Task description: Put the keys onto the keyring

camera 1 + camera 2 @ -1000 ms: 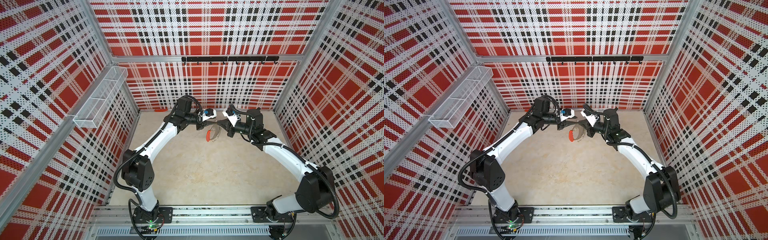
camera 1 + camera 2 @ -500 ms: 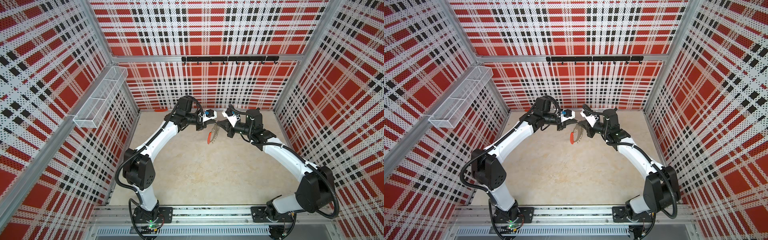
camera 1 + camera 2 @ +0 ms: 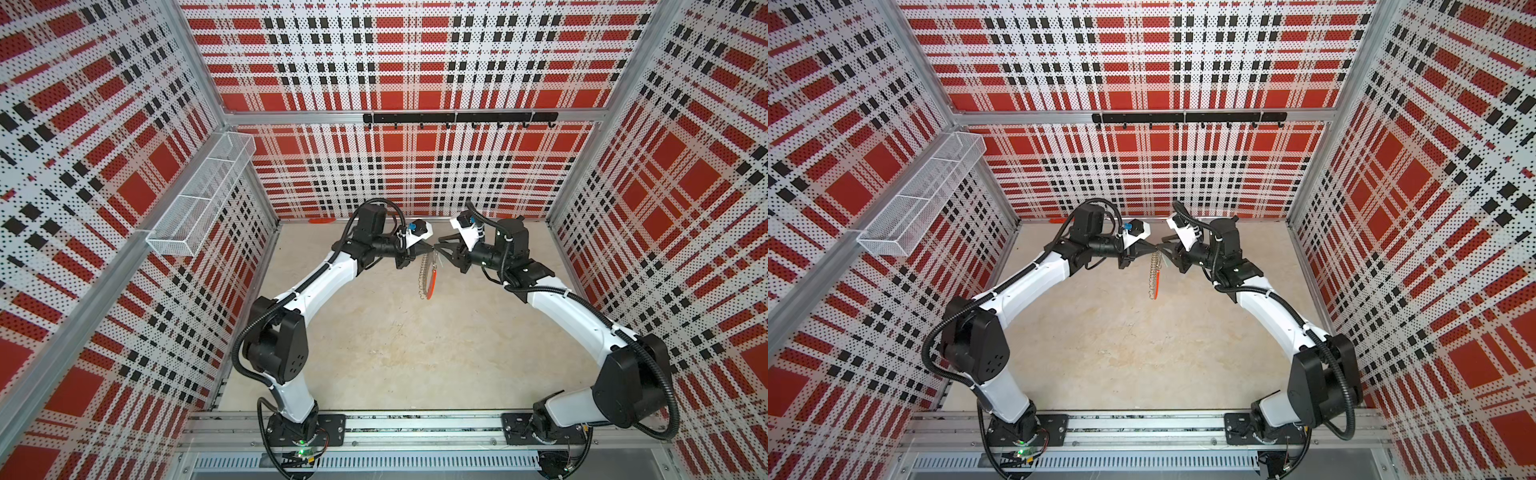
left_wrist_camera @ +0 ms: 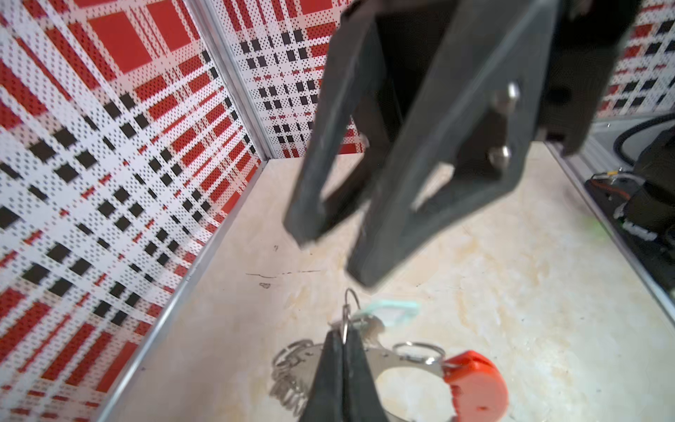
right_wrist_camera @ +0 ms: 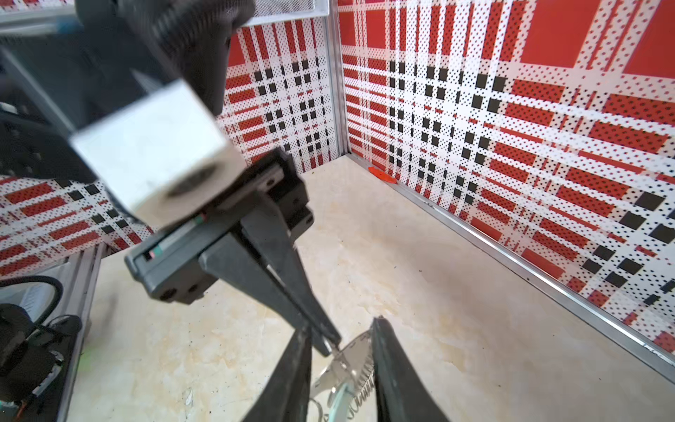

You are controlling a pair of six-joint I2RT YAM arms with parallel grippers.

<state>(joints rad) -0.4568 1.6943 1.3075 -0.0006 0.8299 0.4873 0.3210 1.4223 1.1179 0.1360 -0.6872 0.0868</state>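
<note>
Precariously, the left gripper [image 4: 343, 341] clamps tight on a thin wire loop [image 4: 349, 305] atop the keyring [image 3: 428, 274] hanging in mid-air, the keys [image 4: 387, 315] just beside its tips, and with the right gripper [image 5: 341, 325] parted around the rim, any swing could slip it free.

No legible text anywhere

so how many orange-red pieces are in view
2: the orange-red segment on the hanging keyring, and a small strip on the floor against the back wall. More may be hidden.
</note>
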